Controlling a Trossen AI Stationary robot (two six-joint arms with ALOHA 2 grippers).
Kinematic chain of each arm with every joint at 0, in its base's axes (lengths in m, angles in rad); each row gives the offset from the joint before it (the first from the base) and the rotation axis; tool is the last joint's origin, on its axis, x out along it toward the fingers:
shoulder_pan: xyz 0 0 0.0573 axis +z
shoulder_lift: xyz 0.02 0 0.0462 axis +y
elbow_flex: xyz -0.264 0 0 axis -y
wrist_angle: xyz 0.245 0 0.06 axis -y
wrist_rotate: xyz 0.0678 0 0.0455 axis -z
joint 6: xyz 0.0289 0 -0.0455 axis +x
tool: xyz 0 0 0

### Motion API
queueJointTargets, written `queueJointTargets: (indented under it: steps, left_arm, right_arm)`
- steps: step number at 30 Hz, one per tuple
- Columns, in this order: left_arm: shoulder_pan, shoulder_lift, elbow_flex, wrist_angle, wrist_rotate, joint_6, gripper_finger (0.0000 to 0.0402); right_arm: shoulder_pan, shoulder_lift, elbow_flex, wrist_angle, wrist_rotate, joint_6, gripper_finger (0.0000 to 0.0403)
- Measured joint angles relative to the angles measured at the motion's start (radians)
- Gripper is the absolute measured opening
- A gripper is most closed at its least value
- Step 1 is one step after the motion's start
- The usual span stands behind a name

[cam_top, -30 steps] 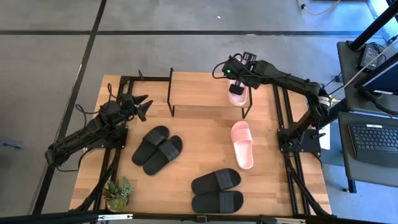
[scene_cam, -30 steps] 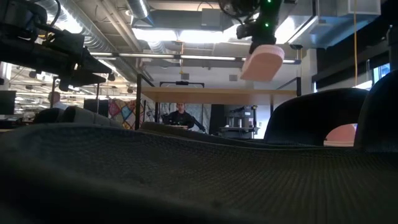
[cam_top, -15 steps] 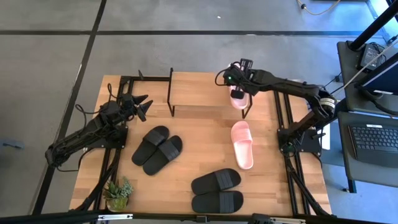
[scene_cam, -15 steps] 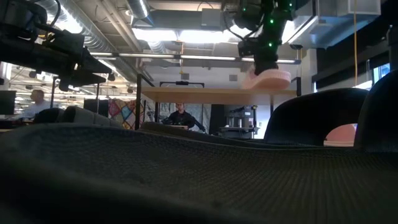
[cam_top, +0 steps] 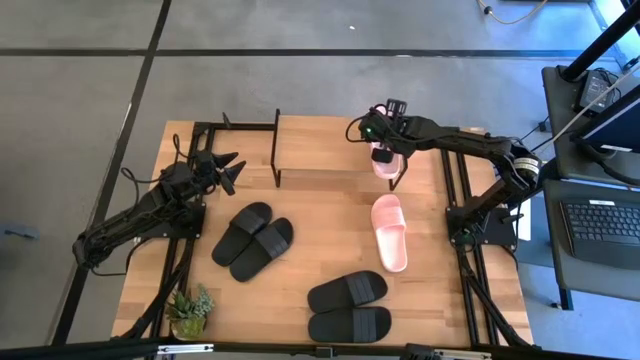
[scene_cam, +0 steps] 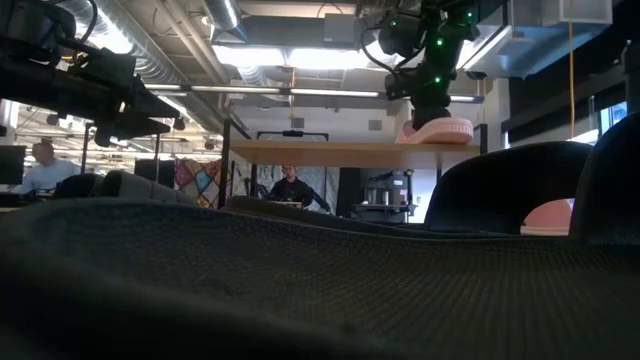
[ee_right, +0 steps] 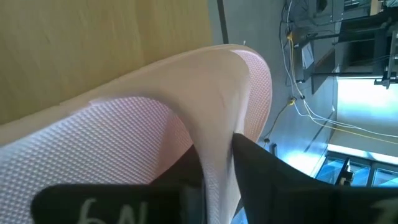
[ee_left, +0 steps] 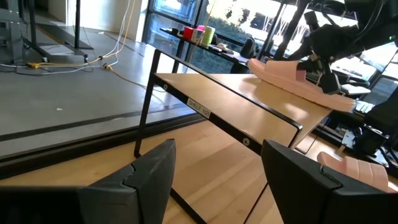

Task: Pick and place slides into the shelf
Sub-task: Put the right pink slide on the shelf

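One pale pink slide lies flat on the right end of the shelf's light top board, and the low view shows it there too. My right gripper stands over it, slightly open around its strap. The other pink slide lies sole-down on the table. One black pair sits mid-table and the other near the front edge. My left gripper waits open at the table's left, level with the shelf. My right gripper is letting go of the pink slide's wide strap between its two fingers, one on the footbed side under the strap and one outside. It comes from above, pointing down. The slide's sole rests flat on the shelf's top board.
The rest of the shelf board, left of the pink slide, is bare. A small potted plant stands at the table's near left corner. Black arm frames run along both table sides. People sit in the room beyond the table.
My right gripper has come down onto the shelf's right end, and is opening to let go of the pink slide. The slide hung tilted above the board a second ago and now lies flat on it.
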Motion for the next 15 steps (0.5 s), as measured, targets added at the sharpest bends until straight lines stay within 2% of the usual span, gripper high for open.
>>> queueJointTargets:
  steps: [10,15]
  left_arm:
    - [0.0,0.0,0.0,0.0,0.0,0.0,0.023]
    - [0.0,0.0,0.0,0.0,0.0,0.0,0.023]
  right_arm:
    - [0.0,0.0,0.0,0.0,-0.001,0.0,0.0085]
    - [0.0,0.0,0.0,0.0,-0.003,0.002,0.0128]
